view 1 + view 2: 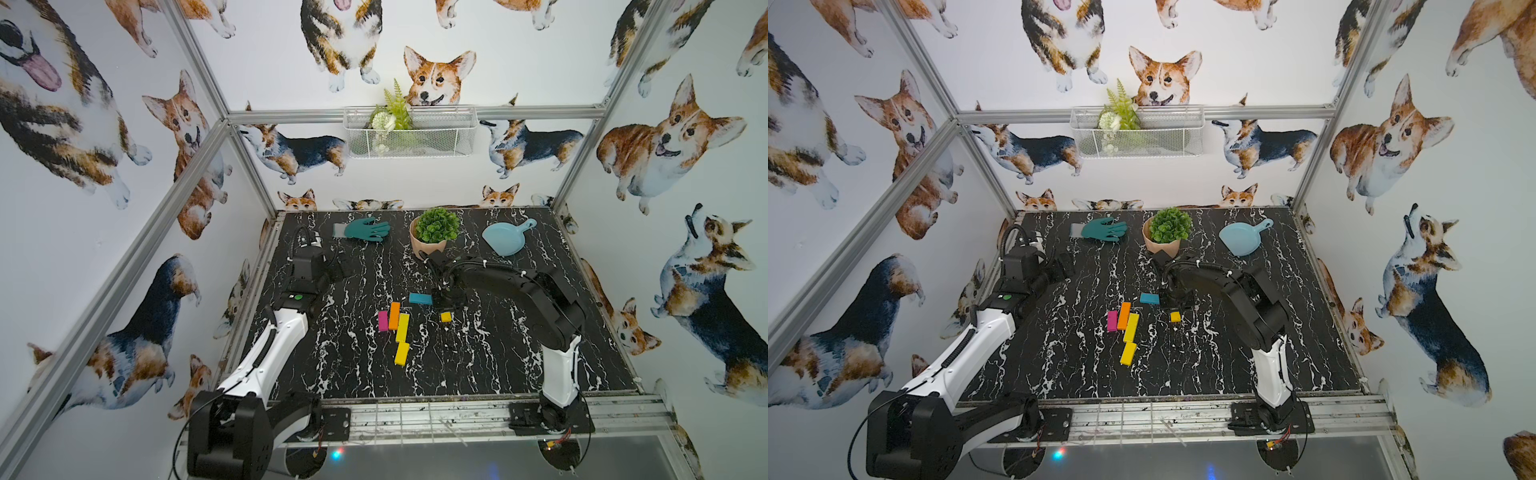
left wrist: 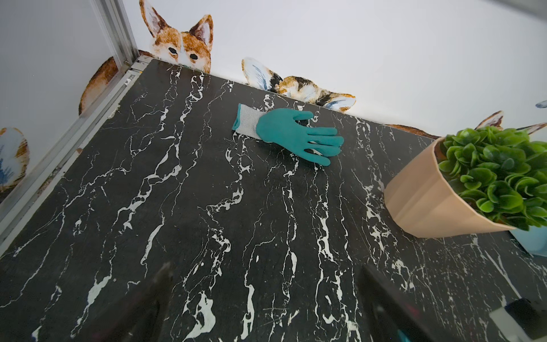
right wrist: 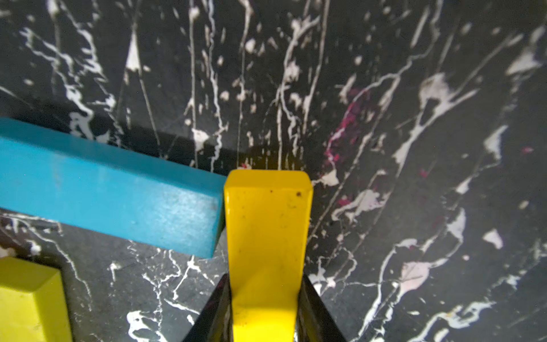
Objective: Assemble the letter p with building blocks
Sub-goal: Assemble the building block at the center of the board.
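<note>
1. Both top views: the right jaws stand over the middle of the desk (image 1: 498, 353), on the held yellow block (image 1: 446, 317); only its near end shows. The teal block (image 1: 420, 298) lies just beside them. The pink block (image 1: 382, 321), orange block (image 1: 394, 316), first loose yellow block (image 1: 402, 327) and second loose yellow block (image 1: 402, 353) sit clustered nearby, with no P formed. Risk: a low sweep toward that cluster would likely scatter it.
2. Right wrist: the jaws are closed against both long sides of the held yellow block, near one end. The teal block's end sits at its side; you cannot tell whether they touch. Risk: sliding sideways could drag the teal block askew, and an end grip may let the held block pivot.
3. Left wrist: the left jaws are spread wide and hold nothing, facing the glove (image 2: 293, 137) and potted plant (image 2: 461, 189), well apart from the blocks. Little risk here unless you bring them in.
</note>
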